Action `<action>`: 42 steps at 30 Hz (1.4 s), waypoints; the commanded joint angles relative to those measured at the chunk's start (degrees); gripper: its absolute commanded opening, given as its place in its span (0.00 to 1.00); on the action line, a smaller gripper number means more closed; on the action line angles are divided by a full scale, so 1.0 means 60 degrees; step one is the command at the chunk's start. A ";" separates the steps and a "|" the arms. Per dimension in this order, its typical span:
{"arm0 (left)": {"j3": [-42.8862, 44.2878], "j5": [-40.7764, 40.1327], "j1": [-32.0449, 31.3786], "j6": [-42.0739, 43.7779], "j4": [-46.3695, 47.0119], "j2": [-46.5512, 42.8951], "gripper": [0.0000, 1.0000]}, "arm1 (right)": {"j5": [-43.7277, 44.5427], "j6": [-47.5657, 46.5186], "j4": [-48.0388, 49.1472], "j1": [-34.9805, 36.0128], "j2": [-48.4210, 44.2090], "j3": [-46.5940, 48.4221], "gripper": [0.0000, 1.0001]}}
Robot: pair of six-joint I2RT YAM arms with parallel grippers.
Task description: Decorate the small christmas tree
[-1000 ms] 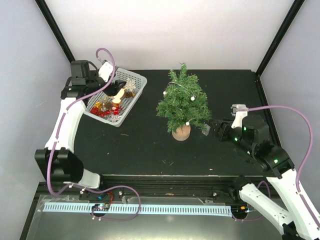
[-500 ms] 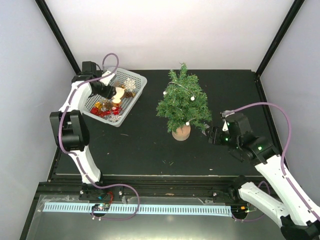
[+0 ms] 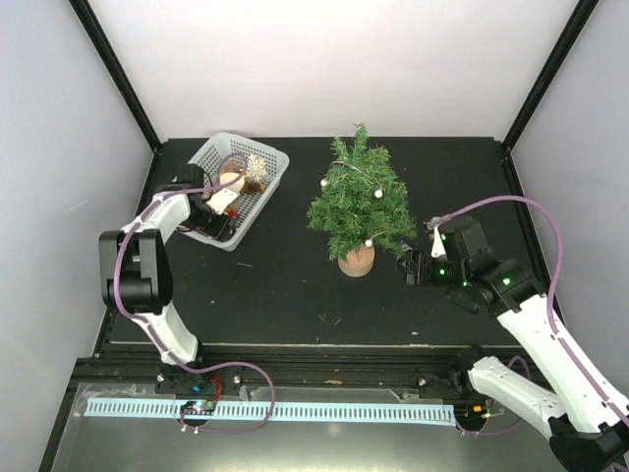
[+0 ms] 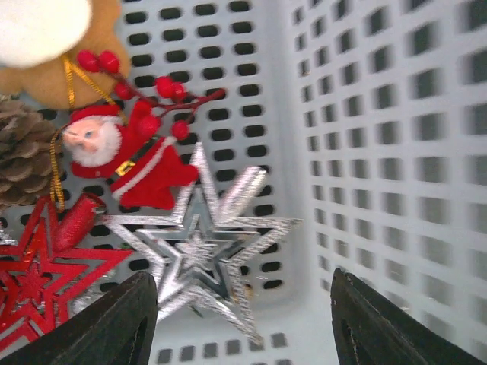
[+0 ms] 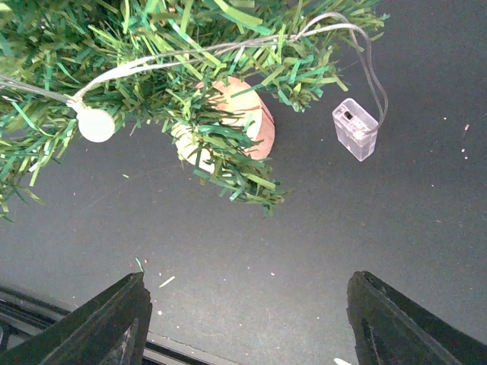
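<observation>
The small christmas tree (image 3: 359, 197) stands upright on its tan wooden base (image 3: 356, 261) mid-table, wound with a string of white bulbs. In the right wrist view its branches (image 5: 175, 68) and base (image 5: 240, 122) are just ahead. My right gripper (image 3: 406, 265) is open and empty, low over the table just right of the base (image 5: 247, 331). My left gripper (image 3: 214, 222) is open and reaches into the near end of the white basket (image 3: 273, 155). In the left wrist view it (image 4: 243, 334) hangs over a silver star (image 4: 202, 251), with a Santa ornament (image 4: 125, 156) beyond.
The basket (image 4: 396, 152) also holds a red star (image 4: 30, 277), a pine cone (image 4: 23, 152), red berries (image 4: 152, 99) and a snowflake (image 3: 256, 165). A clear battery box (image 5: 354, 129) lies on the table by the tree base, wired to a bulb (image 5: 95, 124).
My left gripper has swung from the basket's far side down into its near end. My right gripper has moved left, closer to the tree base.
</observation>
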 commanded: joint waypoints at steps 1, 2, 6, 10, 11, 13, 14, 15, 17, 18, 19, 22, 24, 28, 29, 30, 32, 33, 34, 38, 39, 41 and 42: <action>-0.0514 0.0344 -0.0463 0.0143 0.0078 -0.0907 0.63 | -0.0212 -0.0381 -0.0263 0.0031 0.0045 0.0177 0.71; -0.0739 0.0374 -0.0572 0.0138 0.0077 -0.1106 0.63 | -0.0240 -0.0409 -0.0289 0.0031 0.0034 0.0145 0.71; -0.1638 0.0560 -0.0980 0.0144 0.0023 -0.1958 0.64 | -0.0463 -0.0481 -0.0285 0.0031 -0.0087 -0.0020 0.71; -0.2592 0.0841 -0.1142 0.0295 -0.0116 -0.2657 0.64 | -0.0621 -0.0513 -0.0273 0.0031 -0.0277 -0.0048 0.71; -0.2826 0.0841 -0.1161 0.0366 -0.0150 -0.2826 0.64 | -0.0667 -0.0502 -0.0266 0.0031 -0.0310 -0.0037 0.71; -0.3217 0.0873 -0.1186 0.0603 -0.0262 -0.3217 0.64 | -0.0720 -0.0517 -0.0299 0.0033 -0.0384 0.0005 0.71; -0.3408 0.0885 -0.1248 0.0838 -0.0392 -0.3429 0.64 | -0.0729 -0.0528 -0.0343 0.0028 -0.0412 0.0032 0.71; -0.3527 0.0952 -0.1298 0.1129 -0.0597 -0.3613 0.64 | -0.0737 -0.0532 -0.0381 0.0031 -0.0441 0.0046 0.71; -0.3781 0.1187 -0.1390 0.1716 -0.1102 -0.4071 0.64 | -0.0770 -0.0519 -0.0405 0.0032 -0.0526 0.0047 0.71; -0.3887 0.1358 -0.1422 0.1995 -0.1367 -0.4329 0.64 | -0.0816 -0.0501 -0.0411 0.0031 -0.0578 0.0037 0.71; -0.3999 0.1619 -0.1467 0.2361 -0.1647 -0.4621 0.65 | -0.0869 -0.0468 -0.0410 0.0031 -0.0628 0.0016 0.71; -0.4292 0.2567 -0.1754 0.3496 -0.2764 -0.5650 0.67 | -0.0910 -0.0371 -0.0399 0.0031 -0.0754 -0.0046 0.71; -0.4445 0.3006 -0.1915 0.3938 -0.3165 -0.5996 0.68 | -0.0934 -0.0319 -0.0394 0.0029 -0.0789 -0.0013 0.71; -0.4382 0.2614 -0.1918 0.3257 -0.2602 -0.6073 0.68 | -0.0818 -0.0331 -0.0429 0.0029 -0.0741 0.0128 0.71; -0.4319 0.2331 -0.1869 0.3122 -0.2342 -0.6104 0.67 | -0.0774 -0.0342 -0.0463 0.0031 -0.0702 0.0172 0.71; -0.4188 0.2120 -0.1757 0.3011 -0.2102 -0.6143 0.67 | -0.0743 -0.0373 -0.0493 0.0031 -0.0666 0.0216 0.71; -0.3779 0.1852 -0.1429 0.2773 -0.1671 -0.6120 0.66 | -0.0657 -0.0376 -0.0557 0.0031 -0.0605 0.0282 0.71; -0.3542 0.1877 -0.1224 0.2752 -0.1593 -0.6050 0.66 | -0.0631 -0.0375 -0.0562 0.0028 -0.0577 0.0308 0.72; -0.3284 0.1882 -0.0997 0.2639 -0.1428 -0.5957 0.65 | -0.0602 -0.0370 -0.0562 0.0031 -0.0560 0.0306 0.71; -0.2641 0.1399 -0.0574 0.2369 -0.0690 -0.5255 0.56 | -0.0446 -0.0400 -0.0428 0.0031 -0.0411 0.0201 0.71; -0.2569 0.1319 -0.0575 0.2458 -0.0630 -0.5000 0.53 | -0.0436 -0.0391 -0.0386 0.0031 -0.0358 0.0157 0.72; -0.2470 0.1385 -0.0585 0.2729 -0.0638 -0.4458 0.46 | -0.0486 -0.0352 -0.0293 0.0031 -0.0263 0.0089 0.71; -0.2450 0.1443 -0.0587 0.2926 -0.0631 -0.4198 0.44 | -0.0522 -0.0323 -0.0254 0.0031 -0.0237 0.0059 0.71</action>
